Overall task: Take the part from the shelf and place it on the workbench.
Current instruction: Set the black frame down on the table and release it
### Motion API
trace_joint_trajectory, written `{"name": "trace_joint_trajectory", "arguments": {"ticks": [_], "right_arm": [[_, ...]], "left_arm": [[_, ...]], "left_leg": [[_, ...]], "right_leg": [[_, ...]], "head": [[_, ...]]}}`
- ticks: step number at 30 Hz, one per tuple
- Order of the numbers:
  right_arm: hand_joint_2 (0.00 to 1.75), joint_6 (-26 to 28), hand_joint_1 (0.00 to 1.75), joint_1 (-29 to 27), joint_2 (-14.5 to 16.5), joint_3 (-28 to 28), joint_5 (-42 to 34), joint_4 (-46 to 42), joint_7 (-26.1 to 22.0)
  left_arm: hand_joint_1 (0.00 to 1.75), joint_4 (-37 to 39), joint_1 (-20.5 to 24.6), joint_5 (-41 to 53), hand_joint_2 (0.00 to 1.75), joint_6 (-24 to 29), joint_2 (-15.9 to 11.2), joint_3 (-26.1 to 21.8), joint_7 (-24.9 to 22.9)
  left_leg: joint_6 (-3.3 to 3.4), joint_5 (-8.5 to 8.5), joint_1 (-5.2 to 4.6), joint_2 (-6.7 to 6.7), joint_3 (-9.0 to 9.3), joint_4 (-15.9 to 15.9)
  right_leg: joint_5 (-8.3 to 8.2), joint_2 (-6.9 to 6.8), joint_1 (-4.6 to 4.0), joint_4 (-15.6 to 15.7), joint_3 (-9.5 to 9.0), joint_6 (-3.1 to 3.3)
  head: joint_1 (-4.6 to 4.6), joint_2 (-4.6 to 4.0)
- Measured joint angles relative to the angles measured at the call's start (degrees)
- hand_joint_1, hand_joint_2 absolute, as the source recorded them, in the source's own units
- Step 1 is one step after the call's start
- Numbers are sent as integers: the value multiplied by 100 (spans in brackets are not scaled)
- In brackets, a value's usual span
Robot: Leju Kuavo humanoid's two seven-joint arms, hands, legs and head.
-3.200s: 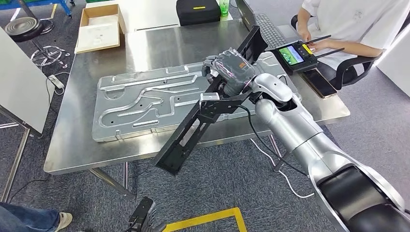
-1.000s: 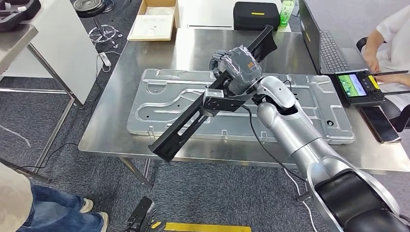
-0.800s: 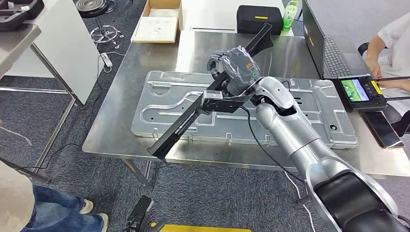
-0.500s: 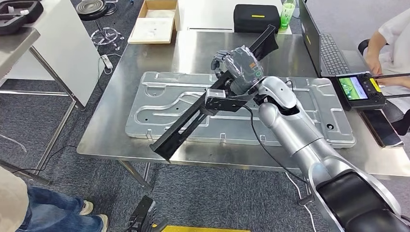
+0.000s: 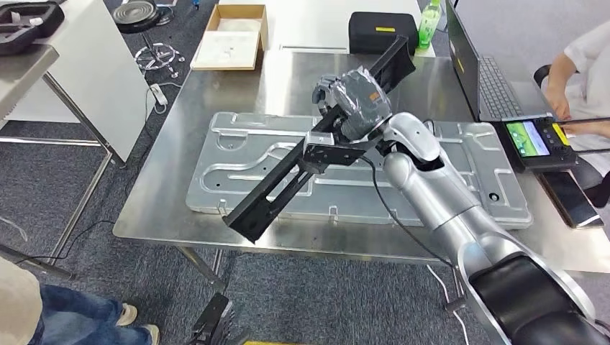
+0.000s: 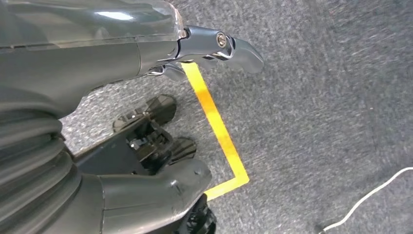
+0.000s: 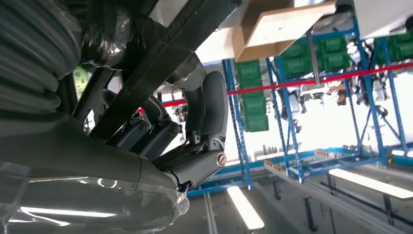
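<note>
Gripping black part (image 5: 288,183) | right hand (image 5: 352,100) | above workbench (image 5: 165,180)

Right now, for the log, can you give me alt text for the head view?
The robot's right hand holds a long black slotted part slantwise above a steel workbench, over a large stamped metal panel lying flat on it. A seated person works a screen controller at the bench's right end, beside a laptop.

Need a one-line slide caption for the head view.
Right hand holds the long black part slantwise above the stamped metal panel on the steel workbench, not yet set down.
</note>
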State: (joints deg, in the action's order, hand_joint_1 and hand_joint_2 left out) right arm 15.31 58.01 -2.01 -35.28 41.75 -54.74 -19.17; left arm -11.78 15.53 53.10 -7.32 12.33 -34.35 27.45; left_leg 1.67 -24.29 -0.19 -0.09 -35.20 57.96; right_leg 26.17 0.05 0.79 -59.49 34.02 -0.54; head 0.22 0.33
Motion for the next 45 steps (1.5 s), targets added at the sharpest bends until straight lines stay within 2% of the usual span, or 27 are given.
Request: {"name": "trace_joint_trajectory", "arguments": {"ticks": [2, 3, 6, 7, 8, 9, 11, 13, 16, 18, 19, 21, 22, 23, 24, 26, 27, 29, 32, 34, 36, 37, 38, 39, 42, 43, 45], "right_arm": [[175, 4, 175, 3, -1, 1, 5, -1, 0], [175, 6, 175, 17, -2, 2, 5, -2, 0], [175, 15, 175, 24, -4, 7, 8, 0, 0], [175, 16, 175, 1, -7, 9, 13, 2, 1], [175, 16, 175, -21, -9, 10, 20, 5, 1], [175, 16, 175, -34, -11, 11, 28, 8, 1], [175, 17, 175, -38, -16, 20, 38, 14, 0], [175, 19, 175, -32, -20, 28, 42, 22, 0], [175, 19, 175, -49, -23, 32, 49, 30, 1], [175, 20, 175, -27, -27, 34, 49, 30, 1], [175, 21, 175, -12, -23, 35, 49, 29, -2], [175, 20, 175, -5, -17, 35, 50, 31, -4], [175, 20, 175, -16, -16, 35, 50, 34, -4], [175, 19, 175, -25, -16, 35, 50, 39, -4], [175, 19, 175, -28, -15, 35, 50, 43, -4], [175, 20, 175, -19, -15, 35, 50, 47, -4], [175, 21, 175, -13, -16, 35, 50, 46, -4], [175, 22, 175, -12, -16, 35, 50, 46, -4], [175, 32, 175, -18, -16, 38, 58, 45, -4], [175, 38, 175, -1, -18, 52, 61, 45, -3], [175, 40, 175, -11, -19, 67, 61, 46, -2], [175, 40, 175, -31, -20, 70, 61, 48, -2], [175, 40, 175, -52, -20, 70, 61, 49, -2], [175, 40, 175, -66, -20, 70, 61, 50, -2], [175, 40, 175, -52, -20, 84, 61, 49, -2], [175, 41, 175, -45, -19, 90, 61, 48, -2], [175, 42, 175, -45, -19, 97, 62, 47, -2]], "left_arm": [[0, 0, -8, 1, 175, 4, 6, 1, 1], [0, 0, -4, -2, 175, 8, 9, 2, 2], [0, 0, 9, -36, 175, 36, 13, 0, -3], [0, 0, 4, -46, 175, 54, 13, -1, -9], [0, 0, -4, -51, 175, 71, 14, -1, -14], [0, 0, -10, -51, 175, 81, 17, -1, -16], [0, 0, -17, -41, 175, 66, 27, -1, -10], [0, 0, -6, -35, 175, 17, 33, 1, 7], [0, 0, -3, -36, 175, -26, 35, 2, 25], [0, 0, -2, -34, 175, -32, 36, 2, 30], [0, 0, 5, -32, 175, -32, 35, 3, 33], [0, 0, 9, -20, 175, -33, 35, 9, 41], [0, 0, 2, -14, 175, -33, 34, 13, 45], [0, 0, -6, -12, 175, -31, 33, 19, 48], [0, 0, -10, -17, 175, -18, 32, 24, 42], [0, 0, -4, -50, 175, 23, 30, 30, 8], [0, 0, 3, -69, 175, 49, 30, 31, -15], [0, 0, 12, -97, 175, 79, 29, 30, -50], [0, 0, 11, -132, 175, 104, 32, 29, -84], [0, -1, 22, -146, 175, 114, 36, 27, -97], [0, -1, 29, -149, 175, 114, 37, 25, -107], [0, 0, 29, -150, 175, 114, 37, 24, -110], [0, 0, 27, -150, 175, 114, 37, 23, -112], [0, 0, 25, -150, 175, 114, 37, 22, -113], [0, 0, 25, -149, 175, 116, 44, 21, -114], [0, 0, 28, -148, 175, 119, 45, 21, -113], [0, 0, 32, -148, 175, 125, 46, 21, -111]], "left_leg": [[43, 13, 25, -10, 103, -80], [63, 19, 38, -13, 157, -108], [107, -15, 36, -10, 232, -125], [112, -41, 34, -16, 251, -120], [109, -74, 34, -25, 275, -111], [100, -114, 35, -36, 311, -97], [66, -211, 32, -51, 386, -57], [12, -289, 25, -49, 386, -13], [-79, -351, 24, -40, 370, 52], [-134, -470, 37, -33, 285, 283], [-164, -594, 51, -26, 141, 558], [-209, -861, 73, -22, -288, 1288], [-224, -913, 80, -22, -473, 1541], [-223, -861, 82, -22, -571, 1602], [-211, -703, 81, -22, -562, 1448], [-145, -236, 67, -21, -302, 702], [-109, -105, 48, -19, -174, 358], [-49, -24, 5, -21, -39, 28], [22, 71, 21, -23, 23, -61], [60, 137, 54, -11, 63, -142], [78, 144, 45, -5, 59, -145], [82, 141, 43, -4, 56, -139], [82, 136, 42, -6, 54, -129], [78, 128, 43, -10, 52, -116], [22, 68, 35, -33, 32, -24], [-5, 45, 25, -37, 15, 11], [-56, 24, 11, -41, -12, 45]], "right_leg": [[35, -7, 5, -117, 15, -46], [134, -7, 9, -281, 97, -60], [564, 1, 11, -1212, 684, -119], [596, -1, 14, -1429, 862, -131], [500, -2, 18, -1441, 943, -133], [284, -3, 22, -1239, 914, -127], [-231, -5, 22, -512, 688, -95], [-414, -1, -11, -48, 544, -25], [-406, 10, -29, 13, 509, 100], [-387, 10, -12, 36, 449, 160], [-377, 11, -2, 48, 426, 182], [-345, 13, -3, 48, 404, 215], [-331, 14, -6, 45, 393, 221], [-318, 14, -8, 40, 380, 221], [-306, 16, -10, 35, 362, 216], [-282, 18, -13, 32, 319, 199], [-276, 21, -17, 34, 303, 182], [-269, 23, -13, 41, 296, 125], [-228, 20, -17, 20, 295, 14], [9, 15, -19, -318, 434, -30], [393, 14, -6, -1053, 769, -60], [511, 12, 0, -1375, 920, -76], [526, 11, 7, -1529, 996, -89], [426, 10, 16, -1451, 956, -95], [-75, 3, 32, -381, 417, -81], [-149, 5, 30, -132, 297, -59], [-152, 16, 2, -27, 256, -2]], "head": [[5, 0], [7, 0], [11, 0], [12, 0], [12, 0], [12, 0], [13, 0], [12, 0], [13, 0], [9, 0], [7, 0], [3, 0], [4, 0], [4, 0], [4, 0], [4, 0], [4, 0], [4, 0], [6, 0], [9, 0], [9, 0], [9, 0], [9, 0], [10, 0], [10, 0], [9, 0], [8, 0]]}}
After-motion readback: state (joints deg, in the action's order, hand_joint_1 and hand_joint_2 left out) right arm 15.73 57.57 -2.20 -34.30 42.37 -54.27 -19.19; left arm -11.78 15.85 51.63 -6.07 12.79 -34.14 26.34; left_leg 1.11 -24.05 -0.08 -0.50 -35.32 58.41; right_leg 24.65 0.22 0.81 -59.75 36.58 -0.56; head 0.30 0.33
